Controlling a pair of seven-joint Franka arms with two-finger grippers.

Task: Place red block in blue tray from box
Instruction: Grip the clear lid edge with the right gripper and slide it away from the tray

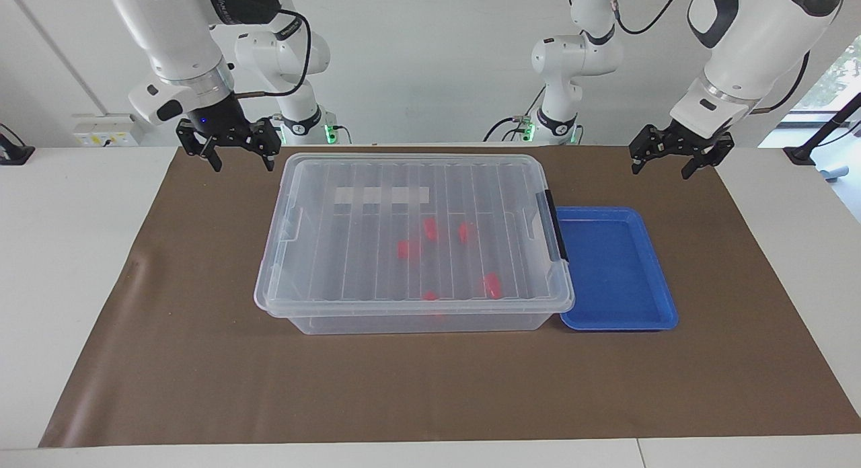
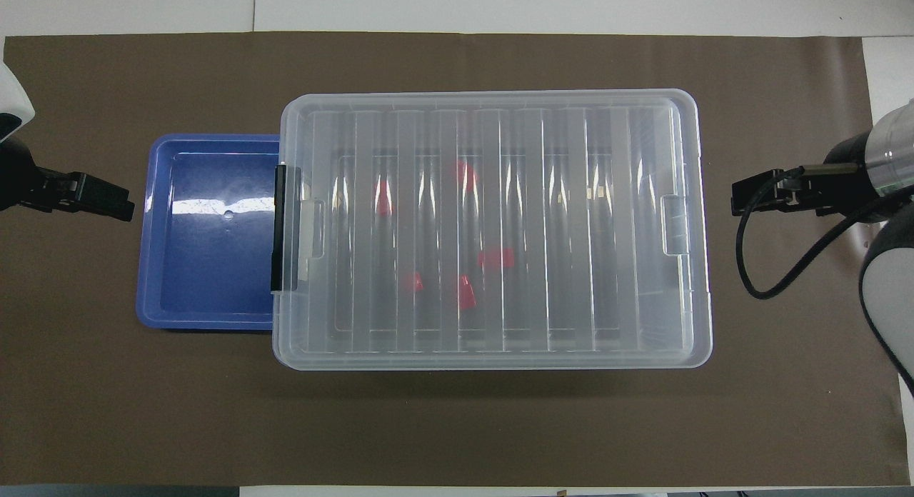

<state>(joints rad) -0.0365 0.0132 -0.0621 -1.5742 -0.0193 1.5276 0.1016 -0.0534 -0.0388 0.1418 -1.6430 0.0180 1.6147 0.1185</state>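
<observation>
The red blocks [image 1: 430, 230] lie on the floor of the box [image 1: 410, 320], under its lid [image 1: 350, 232], which is still on; none is in the tray [image 1: 615, 266]. So the relation that matters is not block to claw but lid to claw: nothing can be picked until the lid comes off.

The left gripper [image 1: 675, 160] hangs empty with its fingers apart, over the mat [image 1: 202, 360] near the middle of the tray's outer edge. The black latch [image 1: 555, 224] at that end of the box lies just past the tray from it. The right gripper [image 1: 232, 148] hangs empty and spread too, over the mat beside the other end of the box, close to the middle of the lid's edge. Each arm thus has one short end of the lid within reach, and the box's long axis runs from one arm's end of the table to the other.

The blocks sit clustered toward the middle of the box and a little toward the latch end, so the left arm is likely the nearer for picking, and the tray touches the box at that same end. The mat is bare on the side of the box farther from the robots, which looks like fair room for setting the lid down.
</observation>
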